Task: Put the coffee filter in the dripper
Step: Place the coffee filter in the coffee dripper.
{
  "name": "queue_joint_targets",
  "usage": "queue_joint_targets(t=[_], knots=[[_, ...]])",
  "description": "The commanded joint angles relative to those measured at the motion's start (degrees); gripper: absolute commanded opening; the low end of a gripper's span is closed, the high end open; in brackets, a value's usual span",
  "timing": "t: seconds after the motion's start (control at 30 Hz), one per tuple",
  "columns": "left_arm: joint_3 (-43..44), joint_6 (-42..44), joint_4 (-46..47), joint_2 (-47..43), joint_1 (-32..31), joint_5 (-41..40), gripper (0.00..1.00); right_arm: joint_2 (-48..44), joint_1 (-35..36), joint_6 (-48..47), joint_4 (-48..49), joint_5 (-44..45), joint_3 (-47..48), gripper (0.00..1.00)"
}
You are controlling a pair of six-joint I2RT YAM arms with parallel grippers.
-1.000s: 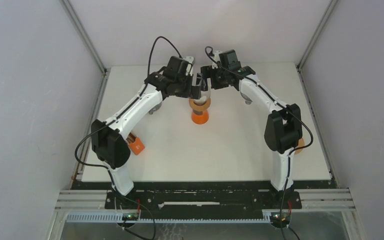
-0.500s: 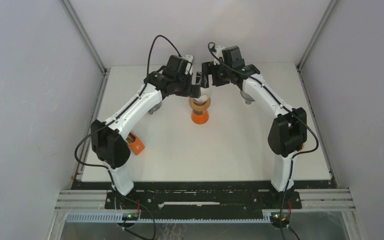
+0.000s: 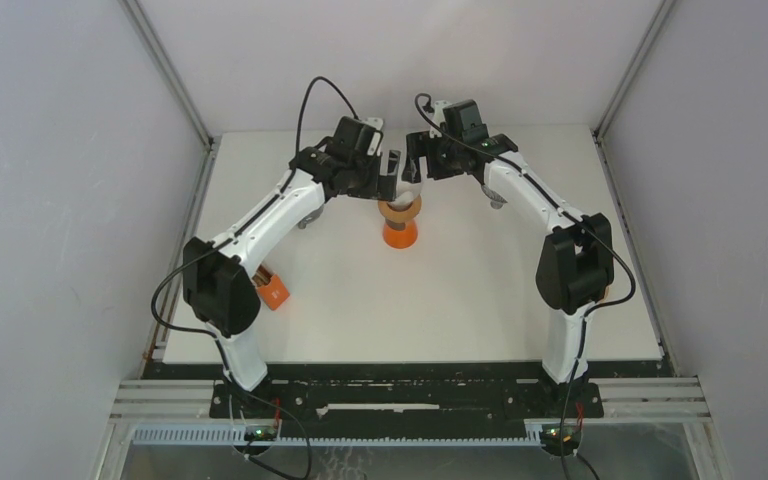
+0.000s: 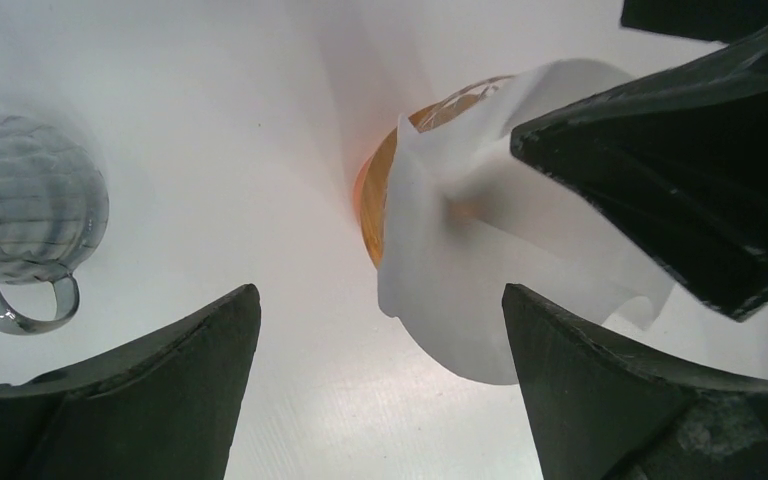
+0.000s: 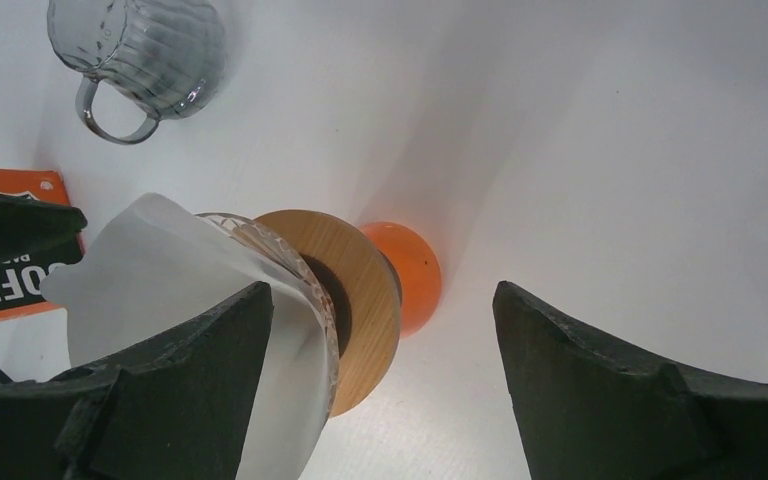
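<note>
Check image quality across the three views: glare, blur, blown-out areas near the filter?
Top view: evenly lit, sharp, dripper tiny. Left wrist: table nearly blown out, filter barely separates from it, own fingers featureless black. Right wrist: soft shadow beside dripper, mug crisp.

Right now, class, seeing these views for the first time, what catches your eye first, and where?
The white paper filter sticks out of the glass dripper, which stands on an orange base mid-table toward the back. The left gripper and right gripper hang open on either side of it. A ribbed glass mug stands apart on the table.
</note>
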Motion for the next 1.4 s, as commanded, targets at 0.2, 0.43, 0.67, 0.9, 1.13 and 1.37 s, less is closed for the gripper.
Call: queue_joint_targets(t=[0.2,0.43,0.67,0.9,1.13,1.37], knots=[[-3.5,0.3,0.4,-1.2,0.2,-1.7,0.95,0.8,0.0,-1.1,2.1,1.9,0.1,0.89],[-3.5,0.6,0.4,-1.2,0.2,-1.8,0.95,1.9,0.0,-1.1,2.1,2.3,0.0,0.89],[-3.0,0.6,0.4,-0.4,0.2,-1.3,0.95,2.4,0.1,-1.2,2.0,2.8,-0.1,0.89],[-2.9,0.6,0.5,0.1,0.2,-1.4,0.95,1.8,0.2,-1.4,1.8,2.6,0.1,0.89],[-1.8,0.3,0.4,-1.2,0.2,-1.4,0.95,-0.3,0.3,-1.3,1.8,1.1,0.7,0.89],[-0.1,0.1,0.4,-2.1,0.2,-1.3,0.95,-2.2,0.4,-1.1,1.9,-0.7,1.3,0.89]])
